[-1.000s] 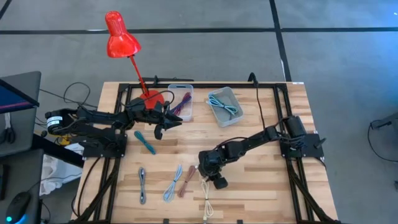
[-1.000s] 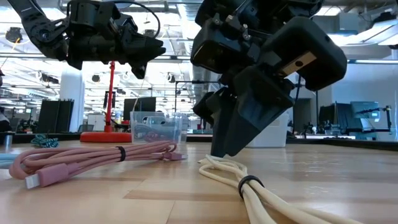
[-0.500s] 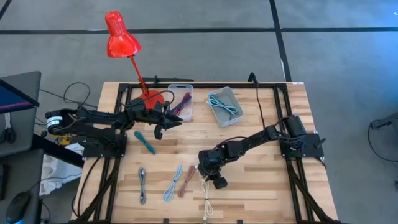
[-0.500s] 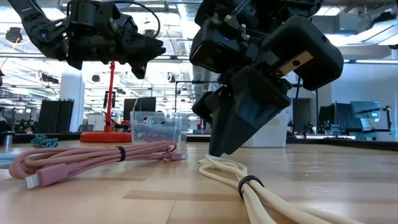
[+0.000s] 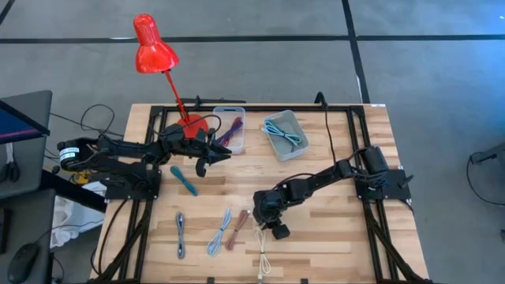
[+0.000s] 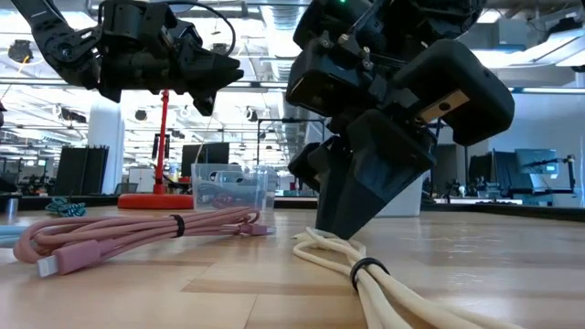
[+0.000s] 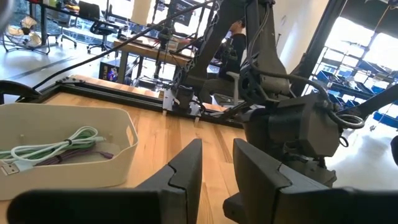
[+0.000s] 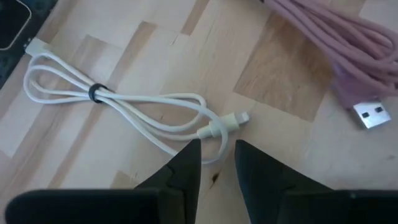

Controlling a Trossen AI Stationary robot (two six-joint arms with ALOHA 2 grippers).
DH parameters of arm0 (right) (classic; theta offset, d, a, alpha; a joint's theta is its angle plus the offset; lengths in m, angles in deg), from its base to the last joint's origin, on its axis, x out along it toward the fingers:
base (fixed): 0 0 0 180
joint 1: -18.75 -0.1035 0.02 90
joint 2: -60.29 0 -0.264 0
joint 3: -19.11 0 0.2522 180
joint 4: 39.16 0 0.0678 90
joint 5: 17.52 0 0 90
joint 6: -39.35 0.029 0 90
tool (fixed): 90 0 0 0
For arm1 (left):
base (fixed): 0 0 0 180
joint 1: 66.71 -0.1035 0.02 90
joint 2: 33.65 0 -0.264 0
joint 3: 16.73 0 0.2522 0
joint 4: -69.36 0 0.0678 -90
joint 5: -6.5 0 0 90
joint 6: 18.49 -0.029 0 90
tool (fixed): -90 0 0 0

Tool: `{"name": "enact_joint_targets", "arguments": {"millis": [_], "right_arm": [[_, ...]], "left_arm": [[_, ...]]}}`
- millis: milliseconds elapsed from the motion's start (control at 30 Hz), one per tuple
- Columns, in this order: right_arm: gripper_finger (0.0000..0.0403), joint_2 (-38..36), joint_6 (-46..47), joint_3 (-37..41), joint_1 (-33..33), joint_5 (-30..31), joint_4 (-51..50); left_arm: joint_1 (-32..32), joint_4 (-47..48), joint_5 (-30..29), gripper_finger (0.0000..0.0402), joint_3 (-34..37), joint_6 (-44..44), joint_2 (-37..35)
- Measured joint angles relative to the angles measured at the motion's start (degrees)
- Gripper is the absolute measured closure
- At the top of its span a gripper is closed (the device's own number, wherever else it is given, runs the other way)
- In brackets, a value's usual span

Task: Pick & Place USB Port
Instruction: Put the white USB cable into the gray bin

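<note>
The white cable (image 8: 124, 106), bundled with a dark tie, lies flat on the wooden table (image 5: 331, 237) near its front edge, with its small connector end pointing toward the pink cable (image 8: 336, 50) beside it. The right gripper (image 8: 214, 158) is low over the end of the white cable nearest the table's middle: in the right wrist view its two dark fingers (image 8: 180, 171) stand a little apart, with a narrow gap between them, and the cable's loop and connector lie just ahead of the tips, not between them. In the low view the gripper's tip is at or just above the cable (image 6: 356, 265) where it lies on the wood; contact cannot be told. In the high view the white cable (image 5: 262, 252) runs from under the right gripper (image 5: 263, 222) toward the table's front edge, with the pink cable (image 5: 234, 234) and a light blue cable (image 5: 218, 232) to its left. The left gripper (image 5: 223, 151) hangs above the table near the clear bin (image 5: 232, 130) at the back, fingers slightly parted and holding nothing. A grey tray (image 5: 285, 134) with a coiled cable sits beside that bin.
</note>
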Motion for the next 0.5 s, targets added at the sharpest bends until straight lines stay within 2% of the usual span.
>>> {"name": "enact_joint_targets", "arguments": {"millis": [300,400,500], "right_arm": [[0.0314,0.0,0.04,1.17,-0.13,-0.13,3.09],[0.0338,0.02,-0.35,1.17,-0.13,-0.05,3.19],[0.0383,0.04,-1.79,1.17,-0.11,0.51,3.52]], "left_arm": [[0.0,0.0,0.0,0.0311,-0.02,0.0,0.0],[0.0,0.0,0.0,0.0312,-0.01,0.0,0.0],[0.0,0.0,0.0,0.0311,-0.02,0.0,0.0]]}}
